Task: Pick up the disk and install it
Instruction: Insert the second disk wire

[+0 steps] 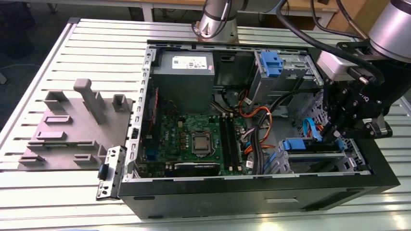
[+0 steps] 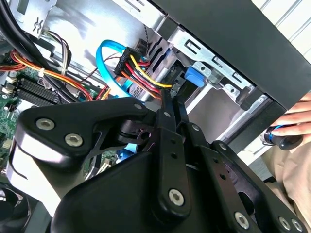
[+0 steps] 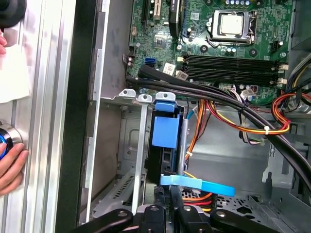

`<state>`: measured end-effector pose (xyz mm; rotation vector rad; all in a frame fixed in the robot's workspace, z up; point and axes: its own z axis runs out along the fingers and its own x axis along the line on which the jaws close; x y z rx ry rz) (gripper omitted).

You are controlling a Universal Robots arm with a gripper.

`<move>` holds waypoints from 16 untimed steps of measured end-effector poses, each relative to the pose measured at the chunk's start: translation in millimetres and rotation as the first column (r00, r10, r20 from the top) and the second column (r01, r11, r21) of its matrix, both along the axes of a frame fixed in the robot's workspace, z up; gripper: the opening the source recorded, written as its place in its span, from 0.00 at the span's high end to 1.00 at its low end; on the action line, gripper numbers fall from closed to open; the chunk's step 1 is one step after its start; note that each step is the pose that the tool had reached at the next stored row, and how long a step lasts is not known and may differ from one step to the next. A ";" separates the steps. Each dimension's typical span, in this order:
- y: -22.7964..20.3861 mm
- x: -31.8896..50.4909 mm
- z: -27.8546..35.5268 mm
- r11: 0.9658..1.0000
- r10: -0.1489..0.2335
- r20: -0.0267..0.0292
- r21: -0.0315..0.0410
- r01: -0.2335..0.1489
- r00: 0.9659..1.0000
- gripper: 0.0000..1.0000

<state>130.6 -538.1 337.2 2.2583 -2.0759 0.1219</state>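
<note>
Inside the case's lower drive cage, the disk (image 3: 165,133) sits slotted edge-on in its blue carrier, long axis running straight away from the gripper (image 3: 167,216), directly ahead of the fingertips; the fingers are shut.
</note>
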 end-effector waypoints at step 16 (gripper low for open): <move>-1.7 0.0 -1.9 1.000 0.000 0.000 0.000 0.000 1.000 0.83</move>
